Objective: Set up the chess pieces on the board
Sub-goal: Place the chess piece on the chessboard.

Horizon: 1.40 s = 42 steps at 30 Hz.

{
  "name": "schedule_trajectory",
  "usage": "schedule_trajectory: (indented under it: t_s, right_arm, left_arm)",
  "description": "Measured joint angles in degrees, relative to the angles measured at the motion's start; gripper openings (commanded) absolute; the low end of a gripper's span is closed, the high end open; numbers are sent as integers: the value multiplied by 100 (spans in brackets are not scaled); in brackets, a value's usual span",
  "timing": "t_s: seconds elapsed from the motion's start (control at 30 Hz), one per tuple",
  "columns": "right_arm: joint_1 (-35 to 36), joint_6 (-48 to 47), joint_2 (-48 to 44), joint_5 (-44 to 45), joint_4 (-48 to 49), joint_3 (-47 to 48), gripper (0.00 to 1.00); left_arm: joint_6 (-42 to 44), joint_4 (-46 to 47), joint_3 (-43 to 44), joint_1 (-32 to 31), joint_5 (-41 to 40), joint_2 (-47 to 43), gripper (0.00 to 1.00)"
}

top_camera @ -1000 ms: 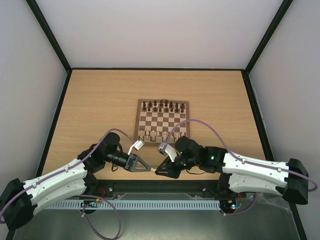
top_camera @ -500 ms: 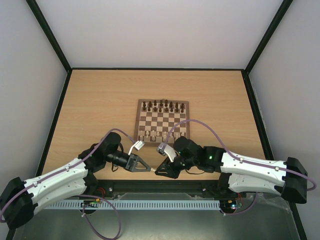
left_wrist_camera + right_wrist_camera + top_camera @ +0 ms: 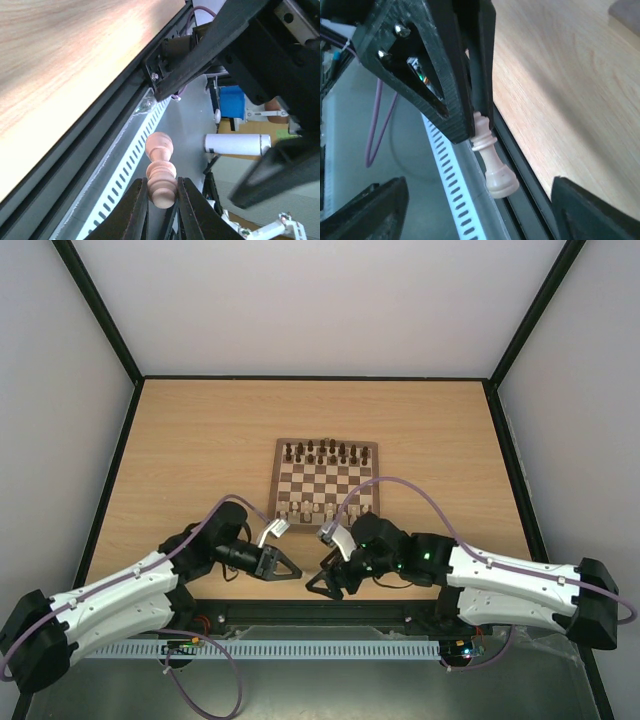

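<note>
Cream chess piece [image 3: 160, 175] at table [image 3: 200, 440] edge

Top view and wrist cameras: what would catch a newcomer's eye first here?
The left gripper and right gripper nearly meet over the near edge of the table, in front of the chessboard. The left one pinches a pale chess piece in mid-air; the right one's jaws stand open. Dark pieces line the board's far row.

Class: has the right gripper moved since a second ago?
Yes. The right gripper has opened, one finger swinging toward the near edge of the table, away from the board.
</note>
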Motion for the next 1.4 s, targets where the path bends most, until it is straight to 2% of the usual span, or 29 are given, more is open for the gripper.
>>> schedule_trajectory:
  t_s: [0.03, 0.07, 0.23, 0.4, 0.53, 0.7, 1.07, 1.4]
  right_arm:
    - [2, -2, -59, 114, -11, 2, 96]
    - [2, 13, -149, 262, -44, 11, 99]
    - [2, 219, -612, 1200, -310, 57, 98]
    - [2, 573, -887, 2529, -793, 197, 99]
    - [2, 931, -984, 3589, -1213, 278, 99]
    - [2, 1285, -1248, 4395, -1631, 280, 99]
    - [2, 1526, -1484, 4957, -1932, 348, 99]
    - [2, 1541, -1604, 5042, -1934, 348, 99]
  left_arm:
    - [46, -72, 42, 2, -44, 20, 6]
    - [105, -146, 94, 4, -94, 42, 6]
    - [393, -535, 376, 105, -293, 278, 7]
    - [750, -1276, 940, 168, -581, 776, 8]
    - [1097, -2061, 1797, 168, -966, 1285, 7]
    - [1445, -3056, 2881, 168, -1674, 1908, 7]
    - [1899, -4837, 4913, 46, -3613, 3381, 5]
    - [2026, -5757, 6277, -417, -4752, 4767, 5]
